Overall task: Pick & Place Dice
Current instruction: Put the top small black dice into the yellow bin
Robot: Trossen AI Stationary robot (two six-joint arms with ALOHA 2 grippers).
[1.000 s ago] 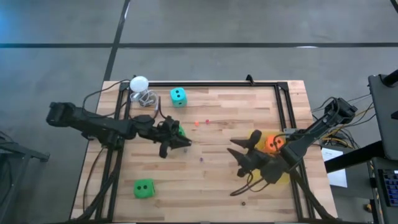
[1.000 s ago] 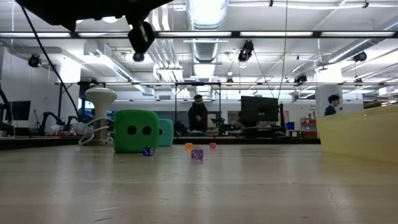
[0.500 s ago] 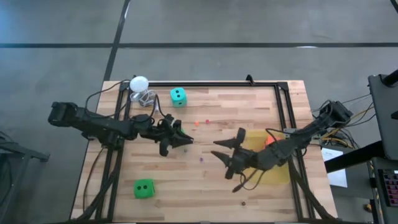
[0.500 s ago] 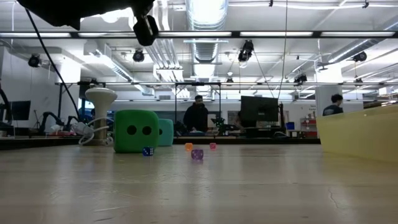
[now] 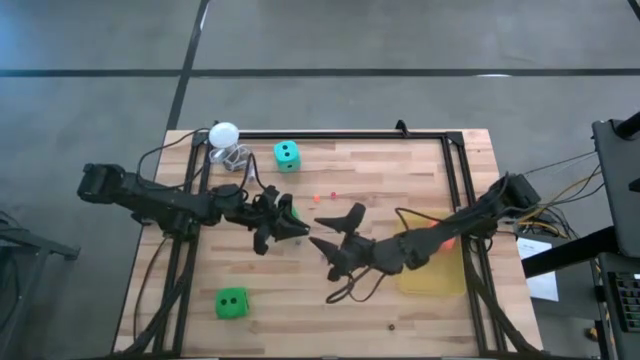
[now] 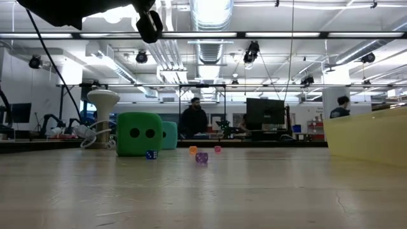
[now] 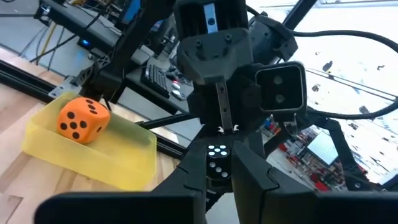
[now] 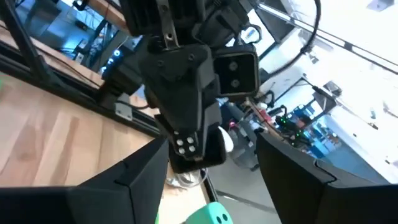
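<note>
Plainly, from the biggest thing down:

- The wooden worktop (image 5: 400, 170) carries everything. The four foam-looking dice are spread across it, well apart from one another.
- The right gripper (image 5: 335, 240) reaches over mid-worktop toward the other arm. Its jaws stand wide apart with nothing between them.
- The left gripper (image 5: 283, 228) hangs raised above the worktop, facing the right one, with its jaws pinched nearly together.
- The yellow tray (image 5: 440, 275) sits near the right edge, and the orange-red die (image 7: 82, 118) lies inside it.
- The teal die (image 5: 287, 153) rests near the far rail, and one green die (image 5: 232, 302) rests near the front left corner.
- The other green die (image 5: 289, 211) shows just beside the left gripper. I cannot tell whether it touches the fingers, but it probably lies on the wood beneath.
- These dice look light, soft and matt, so they should squash a little and are unlikely to slip or break. I would take hold across two opposite flat faces at mid-height, not on the corners.
- A small dark cube (image 7: 217, 160) with white pips is what the left jaws appear to grip. It looks hard and tiny, so it could easily twist out.
- No brand, label or readable writing shows anywhere; the only markings are pips.
</note>
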